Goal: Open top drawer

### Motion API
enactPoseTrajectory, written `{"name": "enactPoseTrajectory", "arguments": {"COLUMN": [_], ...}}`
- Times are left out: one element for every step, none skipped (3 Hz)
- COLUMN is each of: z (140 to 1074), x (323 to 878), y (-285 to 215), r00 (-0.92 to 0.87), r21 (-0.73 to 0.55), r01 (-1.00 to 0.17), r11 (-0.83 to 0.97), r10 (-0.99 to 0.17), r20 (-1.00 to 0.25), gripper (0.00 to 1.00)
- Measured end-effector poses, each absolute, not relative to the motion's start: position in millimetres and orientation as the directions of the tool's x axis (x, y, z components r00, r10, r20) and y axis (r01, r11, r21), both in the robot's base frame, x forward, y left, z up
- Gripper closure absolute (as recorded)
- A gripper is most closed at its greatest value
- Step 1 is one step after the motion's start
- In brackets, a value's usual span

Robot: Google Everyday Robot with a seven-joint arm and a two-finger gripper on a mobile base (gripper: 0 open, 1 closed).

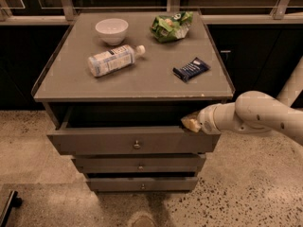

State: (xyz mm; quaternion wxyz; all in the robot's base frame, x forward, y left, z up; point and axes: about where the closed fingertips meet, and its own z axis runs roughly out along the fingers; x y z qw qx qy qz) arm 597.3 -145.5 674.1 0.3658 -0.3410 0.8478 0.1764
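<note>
The top drawer [94, 143] is sitting at the top of a grey three-drawer cabinet, directly under the cabinet's flat top [142, 82]. It is standing partly pulled out, its front projecting forward of the two fronts below and a dark gap showing between its upper edge and the cabinet top. A small round metal knob [137, 144] is sitting at the centre of its front.

The gripper [191, 123] is reaching in from the right and resting against the upper right corner of the top drawer's front, its pale yellowish tip lying right at the edge of the dark opening. Whether the gripper is open or closed cannot be told from this angle. The white arm [255, 115] is extending away from it toward the right edge of the view.

Below, the middle drawer [109, 163] and the bottom drawer [113, 183] are each showing a small centre knob and sitting further back.

On the cabinet top, a white bowl [111, 30] is standing at the back left, a plastic bottle [113, 59] is lying on its side just in front of it, a green snack bag [171, 26] is lying at the back right, and a dark blue packet [191, 69] is lying nearer the right front. The cabinet is standing on a speckled floor [246, 193].
</note>
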Motion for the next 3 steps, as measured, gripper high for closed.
{"name": "enactPoseTrajectory", "arguments": {"z": [671.5, 674.1, 672.4], "x": [592.0, 592.0, 584.9], "y": [-145.2, -145.2, -145.2], "r00": [-0.503, -0.503, -0.515], "r21": [0.061, 0.061, 0.077], "r01": [-0.717, -0.717, -0.721], "r11": [0.694, 0.694, 0.689], "r10": [-0.455, -0.455, -0.458], "r20": [-0.735, -0.735, -0.724], "gripper": [1.00, 1.00, 1.00]}}
